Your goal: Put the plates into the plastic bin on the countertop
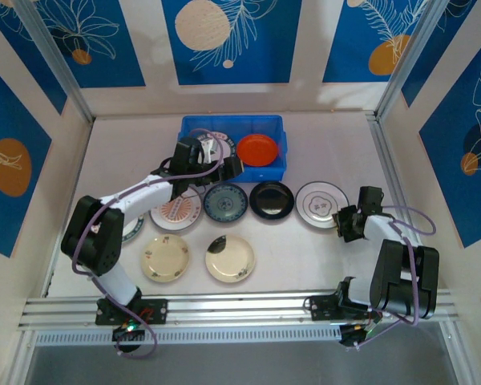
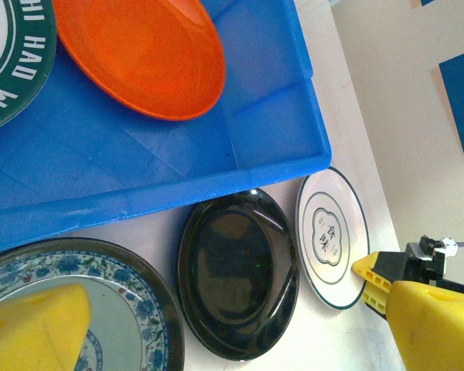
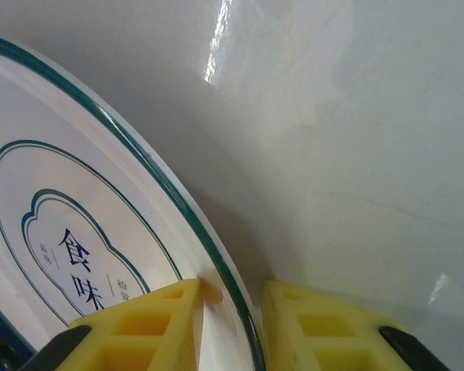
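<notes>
**Right gripper astride the edge of a white round plate with a thin dark green rim; left gripper spread above the bin**

The bright blue rectangular plastic bin stands at the far middle of the pale off-white tabletop. Two plates lie in it. A glossy orange round plate is on the right. A white plate with a dark lettered band is on the left, partly under the left arm.

The left gripper hangs over the bin's near wall. Its yellow fingers are released, spread wide with nothing between them.

Just in front of the bin, four plates lie in a row on the tabletop. From left to right they are a pink-striped plate half covered by the left arm, a dark teal patterned plate, a glossy black plate and the green-rimmed white plate. Nearer the arms lie two cream plates. One more plate is mostly hidden under the left arm.

The right gripper sits at the green-rimmed plate's near right edge. In the right wrist view one of its yellow fingers lies over the plate's printed face. The other stands just outside the rim, over the tabletop. The gap between them is narrow, with the rim in it. I cannot tell whether they pinch the plate or only flank it.
</notes>
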`<action>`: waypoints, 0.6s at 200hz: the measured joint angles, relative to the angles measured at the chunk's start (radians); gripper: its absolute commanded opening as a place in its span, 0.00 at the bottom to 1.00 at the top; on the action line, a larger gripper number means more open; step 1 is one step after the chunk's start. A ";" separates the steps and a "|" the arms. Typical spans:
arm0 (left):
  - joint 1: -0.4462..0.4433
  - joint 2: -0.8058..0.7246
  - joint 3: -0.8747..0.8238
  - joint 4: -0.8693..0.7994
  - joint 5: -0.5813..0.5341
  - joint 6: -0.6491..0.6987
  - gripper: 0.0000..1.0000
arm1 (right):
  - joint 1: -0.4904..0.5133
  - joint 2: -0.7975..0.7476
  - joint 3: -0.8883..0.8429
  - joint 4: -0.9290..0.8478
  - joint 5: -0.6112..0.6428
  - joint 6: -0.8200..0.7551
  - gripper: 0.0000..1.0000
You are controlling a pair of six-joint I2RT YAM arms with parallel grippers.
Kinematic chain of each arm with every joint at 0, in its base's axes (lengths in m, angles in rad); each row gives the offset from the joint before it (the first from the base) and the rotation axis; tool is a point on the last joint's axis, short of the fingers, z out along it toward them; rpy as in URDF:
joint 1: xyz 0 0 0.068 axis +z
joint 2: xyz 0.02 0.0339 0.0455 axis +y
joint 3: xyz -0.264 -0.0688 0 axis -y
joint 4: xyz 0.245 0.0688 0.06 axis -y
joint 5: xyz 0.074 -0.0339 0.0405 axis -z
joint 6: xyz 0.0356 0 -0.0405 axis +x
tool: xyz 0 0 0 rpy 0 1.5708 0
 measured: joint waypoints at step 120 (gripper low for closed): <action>0.000 0.003 0.000 0.000 0.000 -0.001 0.97 | -0.010 -0.158 -0.004 0.060 0.057 -0.007 0.00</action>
